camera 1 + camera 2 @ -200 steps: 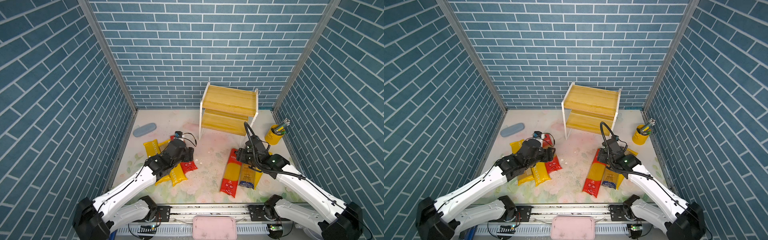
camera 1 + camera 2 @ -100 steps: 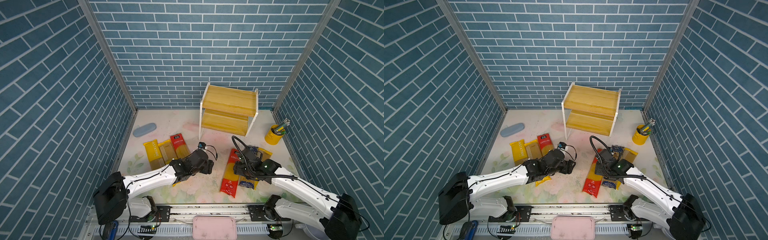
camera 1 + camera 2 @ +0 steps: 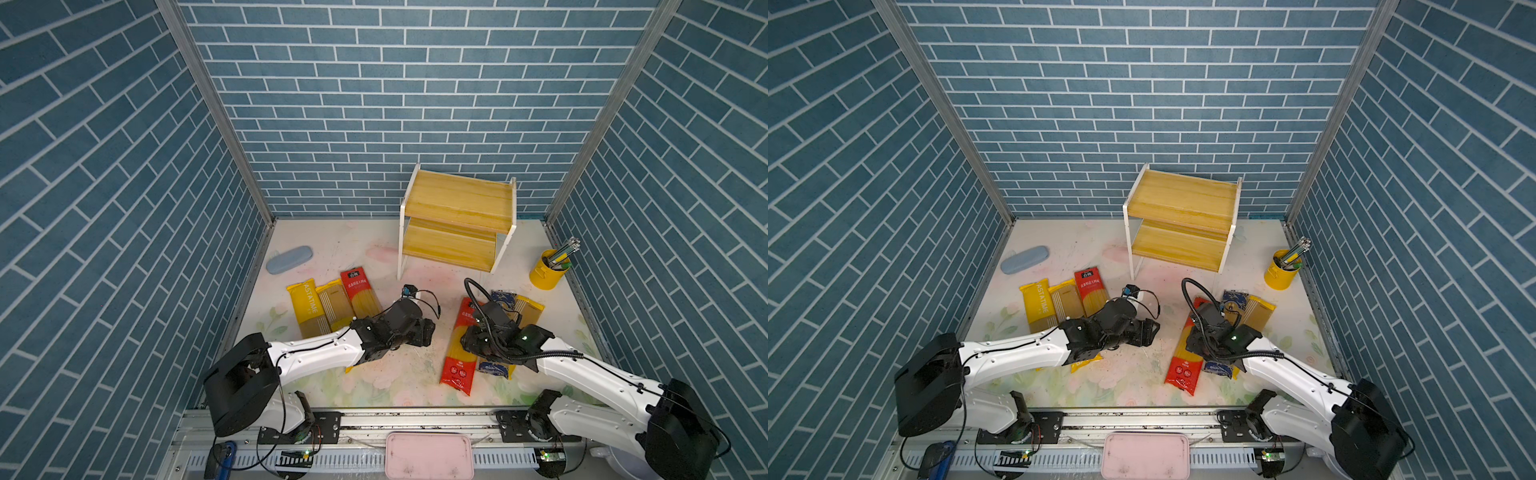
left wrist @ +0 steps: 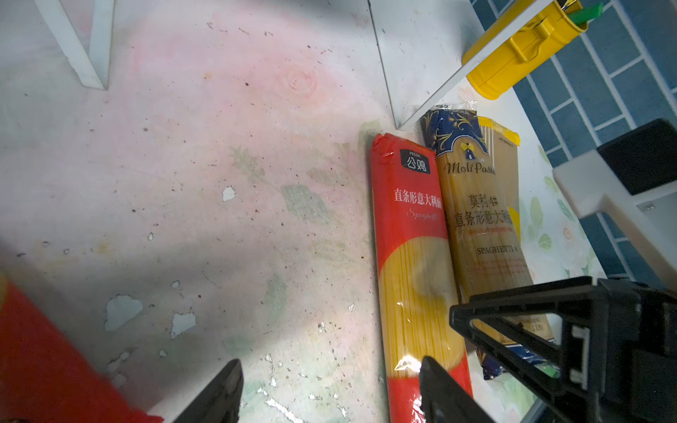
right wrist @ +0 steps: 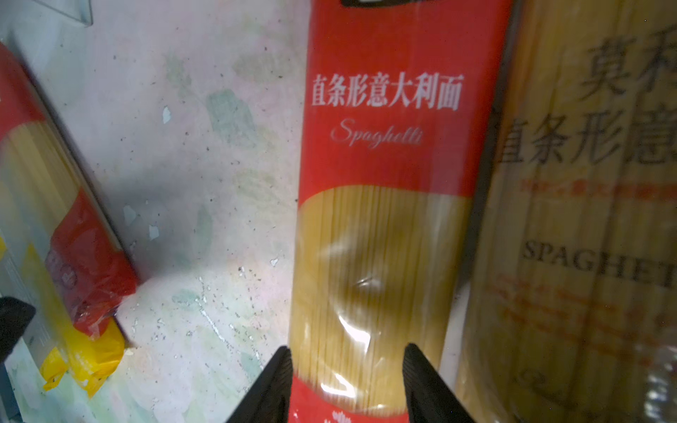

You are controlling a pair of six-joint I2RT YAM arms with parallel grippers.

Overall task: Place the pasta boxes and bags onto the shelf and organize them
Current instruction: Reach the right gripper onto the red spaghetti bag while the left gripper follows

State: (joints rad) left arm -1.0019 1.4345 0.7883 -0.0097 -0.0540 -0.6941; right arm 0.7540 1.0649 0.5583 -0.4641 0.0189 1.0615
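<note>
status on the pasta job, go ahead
Left tool open, empty. Right tool astride red spaghetti packet, grip unclear. Shelf empty. MoliPasta packet tight alongside.

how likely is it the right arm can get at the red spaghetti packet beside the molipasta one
Probably yes: the right gripper hangs right over the red spaghetti packet, jaws apart, nothing lying on top. The MoliPasta packet lies close alongside, which may crowd one finger.
</note>
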